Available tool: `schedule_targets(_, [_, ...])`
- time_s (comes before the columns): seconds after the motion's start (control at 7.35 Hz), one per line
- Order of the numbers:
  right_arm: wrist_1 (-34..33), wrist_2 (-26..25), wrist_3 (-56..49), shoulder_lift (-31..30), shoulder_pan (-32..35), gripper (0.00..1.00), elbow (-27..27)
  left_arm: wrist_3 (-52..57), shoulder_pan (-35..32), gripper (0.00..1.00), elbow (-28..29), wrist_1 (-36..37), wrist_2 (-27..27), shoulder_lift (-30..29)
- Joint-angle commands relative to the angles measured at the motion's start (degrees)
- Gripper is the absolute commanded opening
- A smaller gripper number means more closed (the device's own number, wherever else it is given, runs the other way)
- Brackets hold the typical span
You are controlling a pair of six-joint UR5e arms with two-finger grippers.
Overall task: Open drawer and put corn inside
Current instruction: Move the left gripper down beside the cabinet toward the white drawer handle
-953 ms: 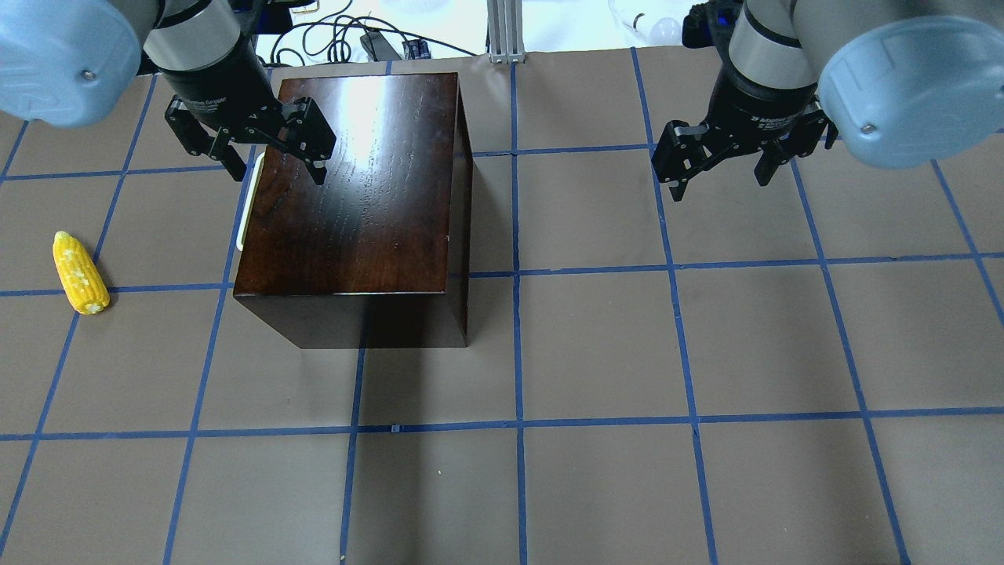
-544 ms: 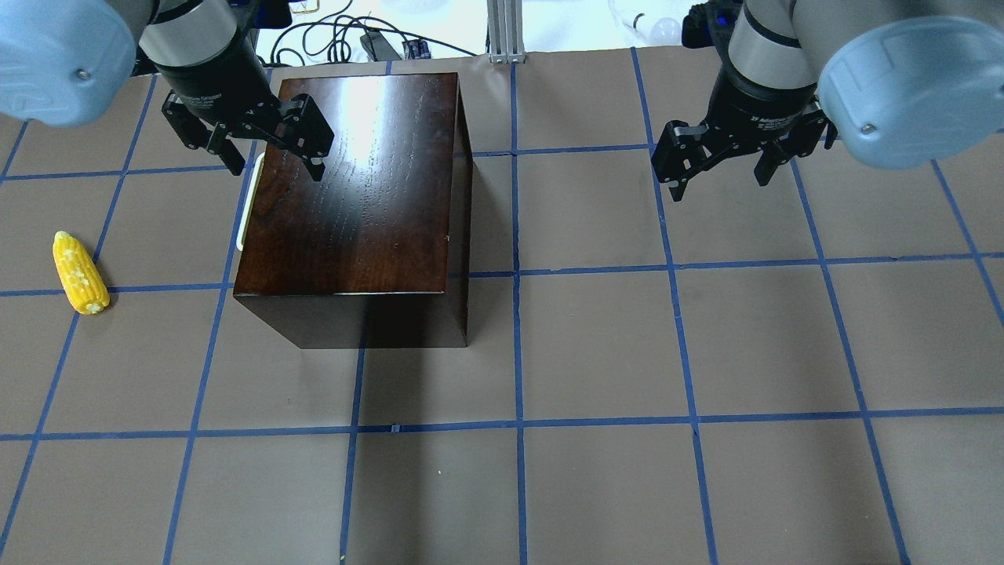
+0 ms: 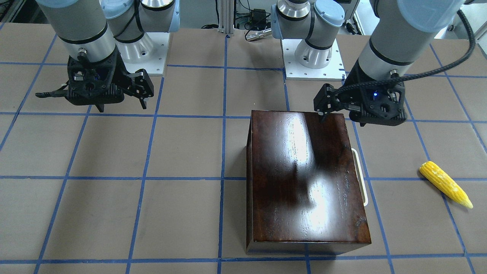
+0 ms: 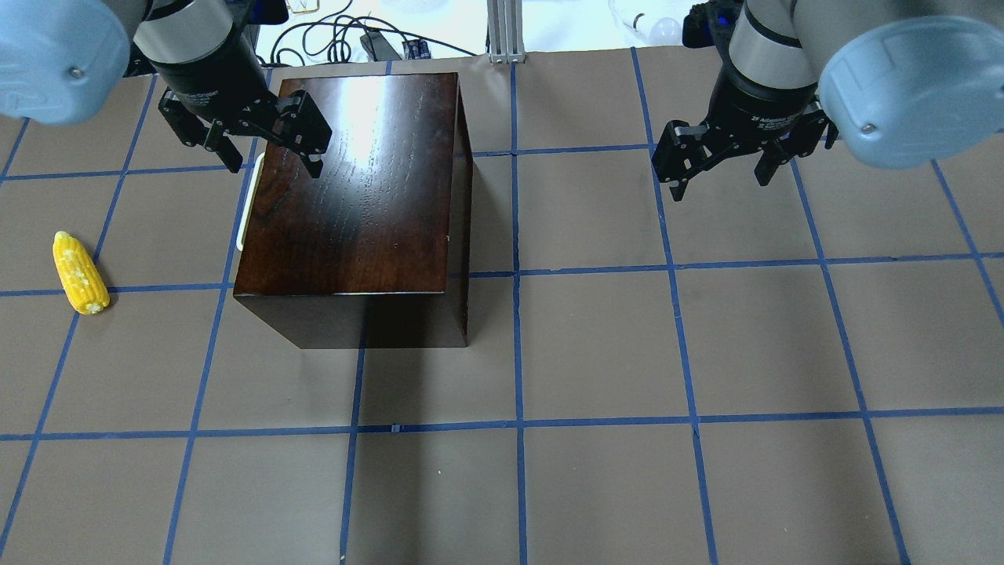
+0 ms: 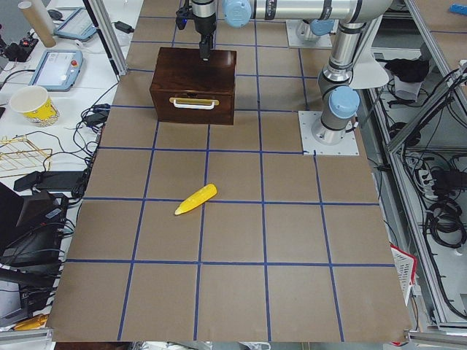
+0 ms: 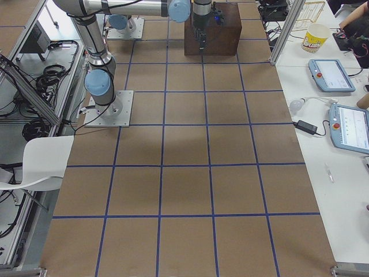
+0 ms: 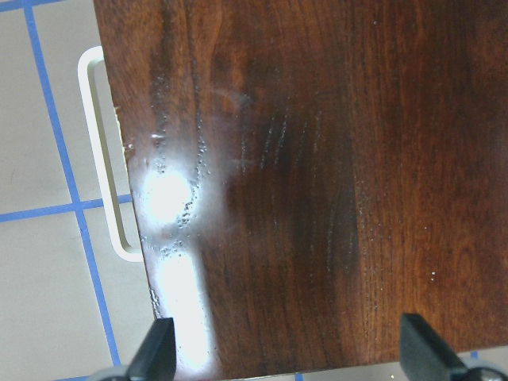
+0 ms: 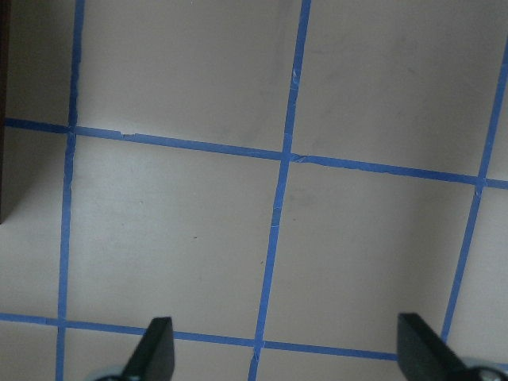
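drawer (image 5: pixel 193 102) shut, its dark front flush with the glossy brown box (image 4: pixel 353 180); white loop handle (image 4: pixel 246 202) runs along the box's 9 o'clock face in the overhead view. nothing touches the handle. corn (image 4: pixel 79 273) lies on the worktop (image 4: pixel 596 345) out at about 8 o'clock from the box, well apart from it, pointed tip toward 12 o'clock. left arm (image 4: pixel 200 55) holds its jaws spread open above the box's 11 o'clock corner, one finger over the lid and the other beyond the edge on the handle side; they grip nothing. right arm (image 4: pixel 773 63) hangs at about 2 o'clock from the box, well apart, jaws also spread open and empty over the worktop.

step in hand looks like the approach to the handle; opening has not begun. next move likely calls for the left jaws to drop beside the 9 o'clock face, close on the handle, then pull straight toward 9 o'clock. the box may slide rather than the drawer, so a steady pull matters.
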Motion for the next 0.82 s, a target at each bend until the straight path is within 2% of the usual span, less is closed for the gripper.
schedule_targets(0.0, [0.00, 0.00, -0.09, 0.00, 0.03, 1.00, 0.00, 6.25, 9.97, 1.00, 0.45, -0.03, -0.66, 0.15])
schedule_targets(0.27, [0.00, 0.00, 0.00, 0.00, -0.15, 1.00, 0.00, 16.10, 16.57, 1.00, 1.15, 0.06, -1.27, -1.42])
schedule_targets(0.41, [0.00, 0.00, 0.00, 0.00, 0.02, 1.00, 0.00, 19.02, 18.96, 1.00, 0.80, 1.01, -3.88, -2.64])
schedule_targets(0.68, [0.00, 0.00, 0.00, 0.00, -0.15, 1.00, 0.00, 23.17, 20.56, 1.00, 0.19, 4.26, -4.26, -6.42])
